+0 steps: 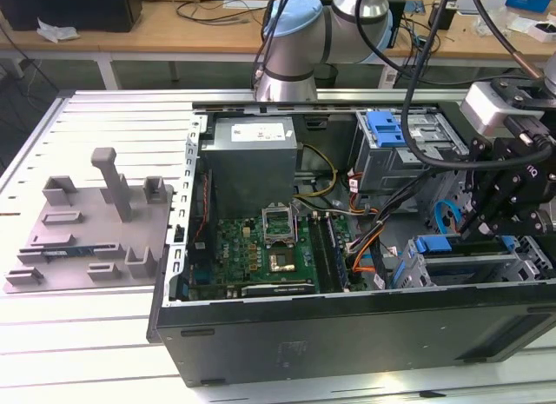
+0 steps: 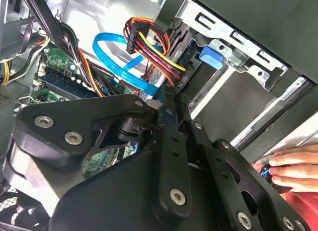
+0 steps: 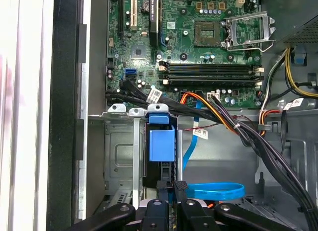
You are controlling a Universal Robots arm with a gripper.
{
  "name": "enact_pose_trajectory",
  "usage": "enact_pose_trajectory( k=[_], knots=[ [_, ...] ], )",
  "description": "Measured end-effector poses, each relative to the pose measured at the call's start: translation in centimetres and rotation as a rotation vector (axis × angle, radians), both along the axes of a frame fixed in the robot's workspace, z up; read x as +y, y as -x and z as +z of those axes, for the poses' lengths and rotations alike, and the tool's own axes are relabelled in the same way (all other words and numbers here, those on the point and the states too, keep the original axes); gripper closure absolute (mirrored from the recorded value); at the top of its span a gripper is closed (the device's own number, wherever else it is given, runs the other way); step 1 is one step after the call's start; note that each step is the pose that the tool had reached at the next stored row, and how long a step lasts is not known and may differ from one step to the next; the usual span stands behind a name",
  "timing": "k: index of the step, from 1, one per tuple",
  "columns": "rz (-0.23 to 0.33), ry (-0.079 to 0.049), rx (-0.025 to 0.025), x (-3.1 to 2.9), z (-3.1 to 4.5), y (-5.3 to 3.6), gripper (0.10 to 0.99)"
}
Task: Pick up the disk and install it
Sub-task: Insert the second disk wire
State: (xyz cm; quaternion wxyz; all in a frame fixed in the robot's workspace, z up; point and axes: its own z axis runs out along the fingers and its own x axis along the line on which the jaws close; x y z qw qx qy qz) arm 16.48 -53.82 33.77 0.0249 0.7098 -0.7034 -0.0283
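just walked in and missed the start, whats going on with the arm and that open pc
The arm's gripper is down inside the open computer case, at the drive cage on the exterior view's right. In the first wrist view the disk, with its blue bracket, stands on edge in a cage slot just ahead of the gripper. A person's hand rests at the case edge in the second wrist view.

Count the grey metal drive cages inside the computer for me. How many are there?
2. In the exterior view, the far cage sits toward the case's back with a blue latch on top. The near cage sits in front of it. The arm may hide others.
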Motion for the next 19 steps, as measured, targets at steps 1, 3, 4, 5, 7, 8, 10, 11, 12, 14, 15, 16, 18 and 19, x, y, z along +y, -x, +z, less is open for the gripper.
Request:
enact_pose_trajectory(
  k=[1, 3, 4, 5, 7, 8, 10, 11, 12, 14, 15, 16, 18, 19],
  knots=[
    [0.0, 0.0, -0.0001, 0.0, 0.01, 0.0, 0.922],
    [0.0, -0.001, -0.0001, 0.0, 0.09, 0.0, 0.91],
    [0.0, -0.001, 0.0, 0.0, 0.17, 0.0, 0.851],
    [0.0, 0.0, 0.0, 0.01, 0.21, 0.0, 0.792],
    [0.0, 0.0, 0.0, 0.01, 0.34, 0.0, 0.729],
    [0.0, 0.0, 0.0, 0.01, 0.44, 0.0, 0.729],
    [0.0, 0.002, 0.0, 0.1, 0.82, 0.0, 0.667],
    [0.0, 0.006, 0.0, 0.21, 0.94, 0.0, 0.667],
    [0.0, 0.015, 0.0001, 0.48, 1.07, -0.01, 0.667],
    [0.0, 0.046, 0.0021, 1.29, 1.18, 0.0, 0.667],
    [0.0, 0.059, 0.0034, 1.51, 1.2, 0.0, 0.667],
    [0.001, 0.073, 0.0046, 1.72, 1.21, 0.0, 0.667],
    [0.002, 0.107, 0.0062, 2.18, 1.28, 0.03, 0.667],
    [0.003, 0.119, 0.0064, 2.34, 1.32, 0.06, 0.667]
  ],
)
